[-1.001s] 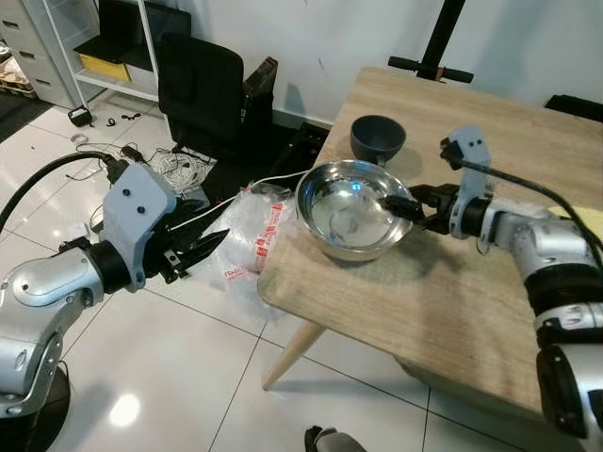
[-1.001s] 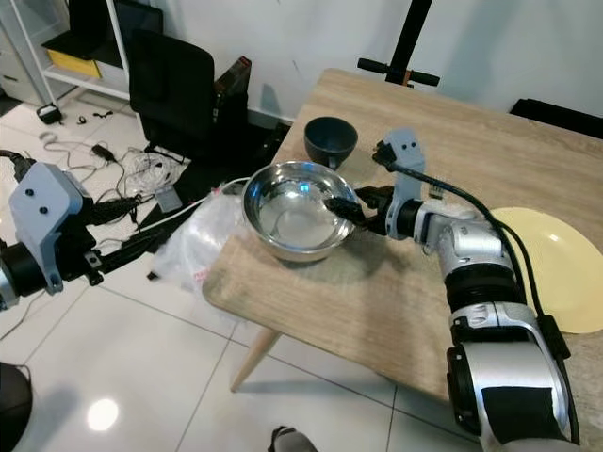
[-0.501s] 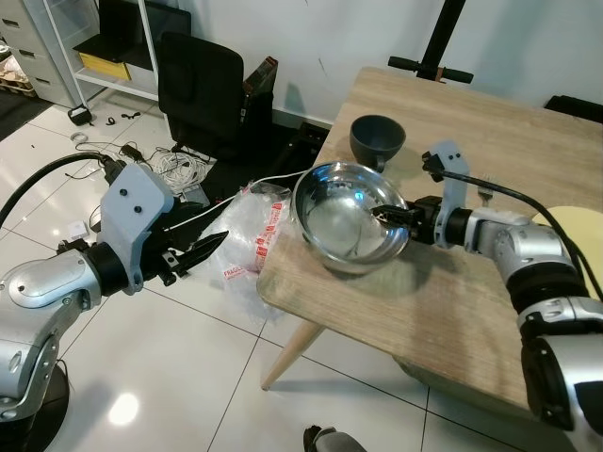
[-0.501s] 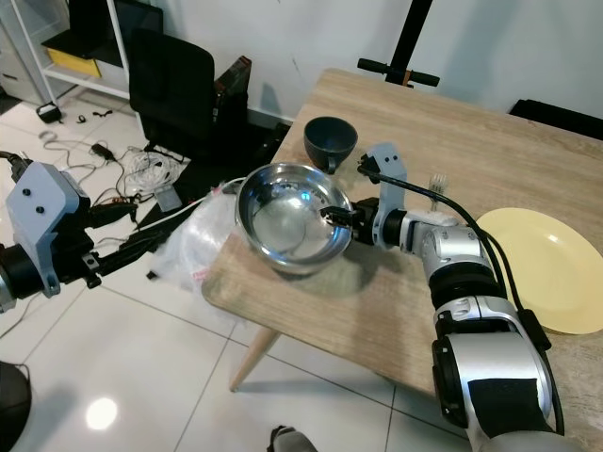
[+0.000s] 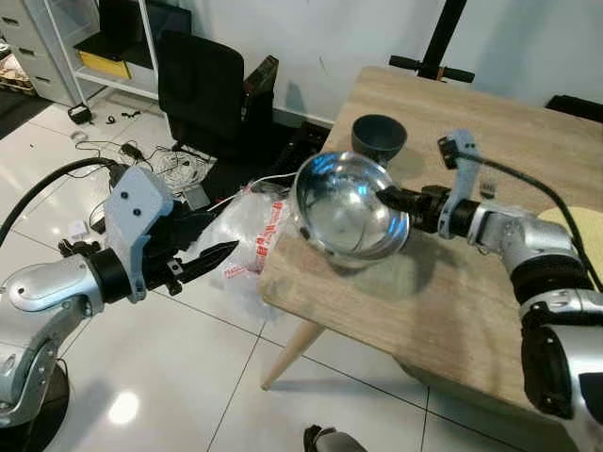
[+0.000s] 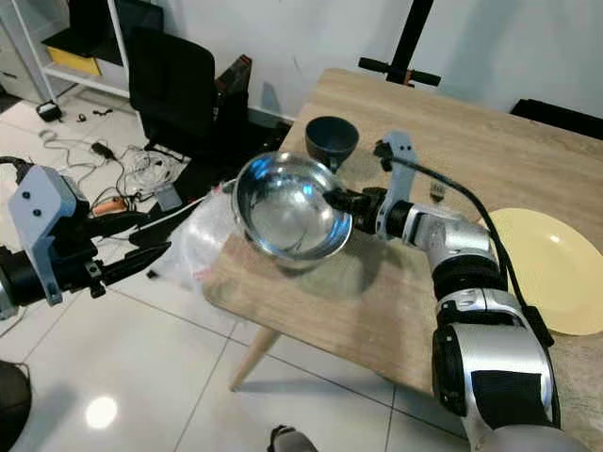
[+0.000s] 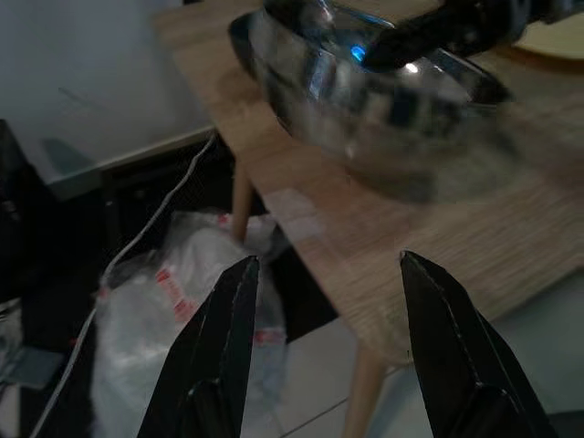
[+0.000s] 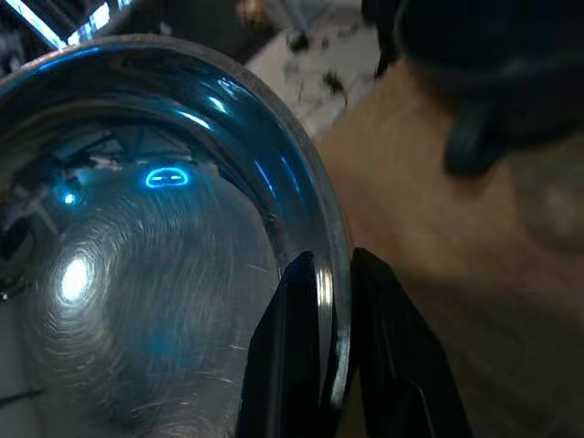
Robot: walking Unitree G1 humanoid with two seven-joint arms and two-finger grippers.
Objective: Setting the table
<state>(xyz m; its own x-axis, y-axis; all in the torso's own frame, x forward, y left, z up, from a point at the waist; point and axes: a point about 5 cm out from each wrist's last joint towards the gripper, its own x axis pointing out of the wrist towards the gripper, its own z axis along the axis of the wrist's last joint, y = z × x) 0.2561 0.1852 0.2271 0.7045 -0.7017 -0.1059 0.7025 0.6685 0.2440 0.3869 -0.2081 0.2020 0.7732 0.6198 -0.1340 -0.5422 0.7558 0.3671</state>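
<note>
A crumpled clear plastic bag with red print [image 5: 247, 234] lies on the glossy white tiled floor [image 5: 188, 377], just beyond the tips of the left end effector [image 5: 212, 256] and against the near corner of the light wooden worktop [image 5: 452, 282]. Farther off past that end effector stands a black office chair [image 5: 200, 85], with a tangle of white and black cables [image 5: 160, 165] on the floor beside it. A white shelving unit [image 5: 94, 47] holding a yellow box [image 5: 104, 66] stands well apart, at the far wall. A black metal stand [image 5: 435, 56] rises behind the worktop, beyond the right end effector [image 5: 388, 198].
</note>
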